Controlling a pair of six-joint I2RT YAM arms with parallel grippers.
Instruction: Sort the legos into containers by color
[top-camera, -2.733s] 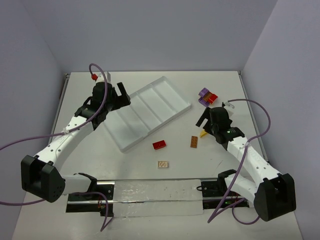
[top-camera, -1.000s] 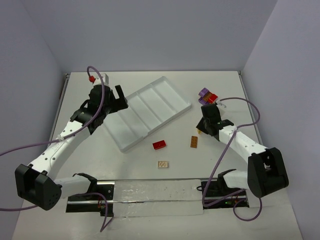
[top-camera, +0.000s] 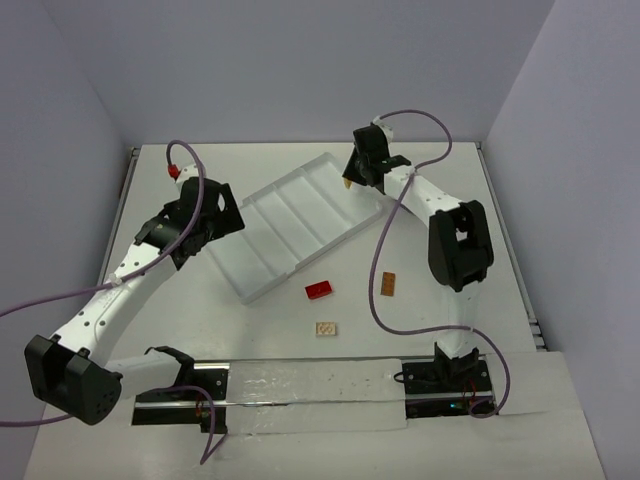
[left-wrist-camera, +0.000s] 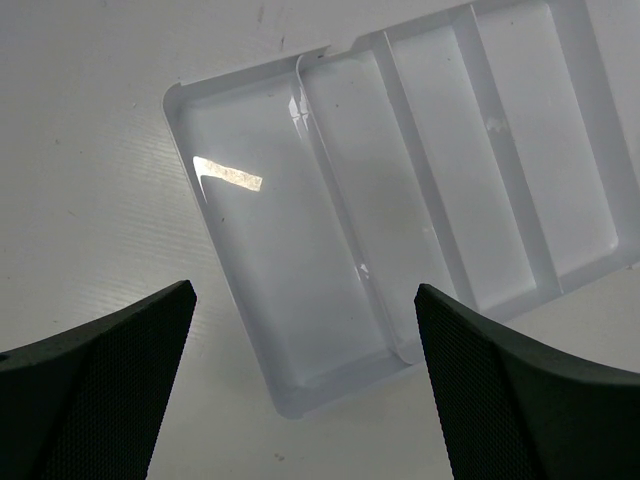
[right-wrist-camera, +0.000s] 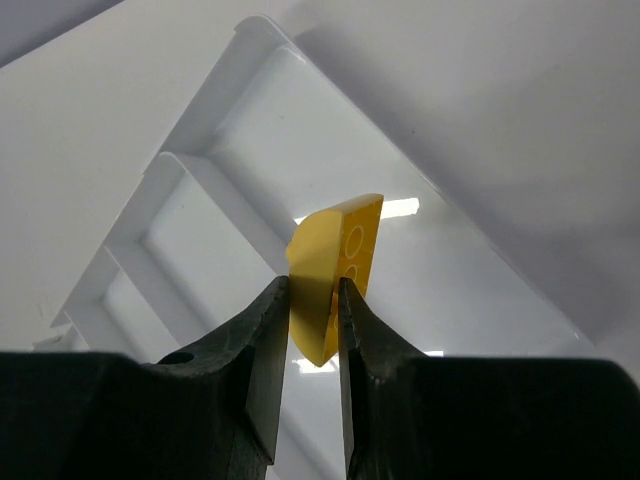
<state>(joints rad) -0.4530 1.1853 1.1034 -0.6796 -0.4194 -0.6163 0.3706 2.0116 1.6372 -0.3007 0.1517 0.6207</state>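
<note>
The tray lies askew on the table. The left gripper hangs spread wide over its left end compartment. The right gripper pinches a yellow lego above the opposite end compartment. A red lego, orange lego and tan lego lie loose nearby.

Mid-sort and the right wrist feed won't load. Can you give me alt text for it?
The right gripper pinches a yellow lego on edge between its black fingers. Behind the brick lies the white tray, seen corner-on, with the brick framed against its end compartment; no other bricks show in this view.
</note>
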